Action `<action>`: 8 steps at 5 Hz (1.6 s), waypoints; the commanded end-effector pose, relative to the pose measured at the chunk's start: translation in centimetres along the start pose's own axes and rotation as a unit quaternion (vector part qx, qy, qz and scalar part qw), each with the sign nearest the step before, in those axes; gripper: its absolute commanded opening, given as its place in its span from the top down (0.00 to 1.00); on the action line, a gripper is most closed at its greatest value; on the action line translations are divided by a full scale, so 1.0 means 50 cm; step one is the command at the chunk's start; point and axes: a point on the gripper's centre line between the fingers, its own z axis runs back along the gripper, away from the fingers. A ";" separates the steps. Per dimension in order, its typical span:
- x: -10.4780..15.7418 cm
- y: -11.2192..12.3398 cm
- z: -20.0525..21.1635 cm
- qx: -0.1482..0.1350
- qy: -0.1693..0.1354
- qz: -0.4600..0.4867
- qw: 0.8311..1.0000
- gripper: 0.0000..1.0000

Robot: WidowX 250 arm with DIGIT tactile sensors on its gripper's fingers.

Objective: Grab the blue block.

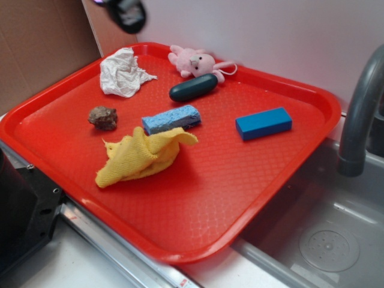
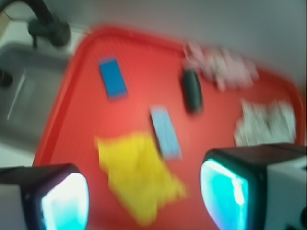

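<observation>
Red plastic tray [image 1: 198, 198] holds the blue block [image 1: 263, 123] on its right side, lying flat and apart from the pale sponge [image 1: 171, 119] and the yellow cloth [image 1: 143, 156] nearer the middle. High over the tray, the gripper [image 2: 144, 191] hangs with fingers spread wide, holding nothing.

Your black, boxy two-fingered gripper [image 2: 144, 199] fills the bottom of the wrist view. Each finger [image 2: 228, 189] is a dark, round-cornered block whose inner face carries a glossy pad that glows cyan to white. A pale grey, flat-sided housing sits against the outer edge of each one. In the exterior view you see only a blurred black rounded lump [image 1: 127, 13] at the top edge.
</observation>
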 end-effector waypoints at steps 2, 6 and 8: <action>0.091 -0.072 -0.179 -0.037 0.039 -0.040 0.998 0.00; -0.024 -0.115 -0.236 -0.045 0.054 -0.057 0.996 0.00; -0.024 -0.115 -0.236 -0.045 0.054 -0.057 0.996 0.00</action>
